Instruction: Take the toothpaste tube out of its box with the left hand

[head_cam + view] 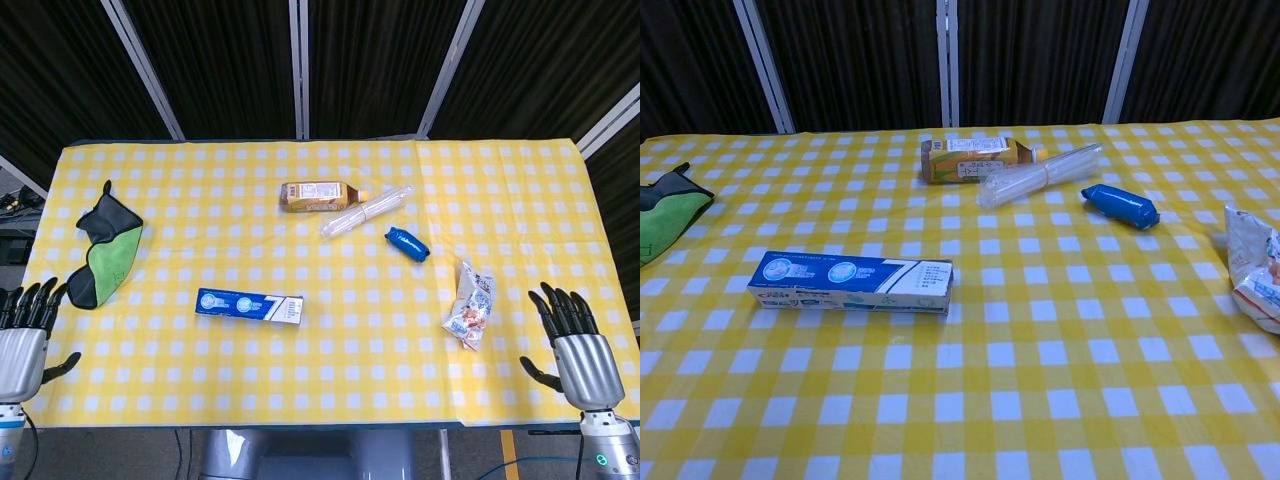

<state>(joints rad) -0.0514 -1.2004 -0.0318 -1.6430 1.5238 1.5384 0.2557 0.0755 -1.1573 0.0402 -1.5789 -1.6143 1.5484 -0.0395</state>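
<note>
The blue and white toothpaste box (249,305) (851,283) lies flat on the yellow checked table, left of centre, its long side across my view. Its flaps look closed and no tube shows. My left hand (22,340) hovers at the table's near left corner, fingers spread upward, holding nothing, well left of the box. My right hand (574,343) is at the near right corner, fingers also spread and empty. Neither hand appears in the chest view.
A green and black cloth (104,255) lies at the left edge. Behind the box are an orange drink bottle (318,196), a clear plastic roll (366,210) and a small blue packet (407,243). A snack bag (471,304) lies near my right hand.
</note>
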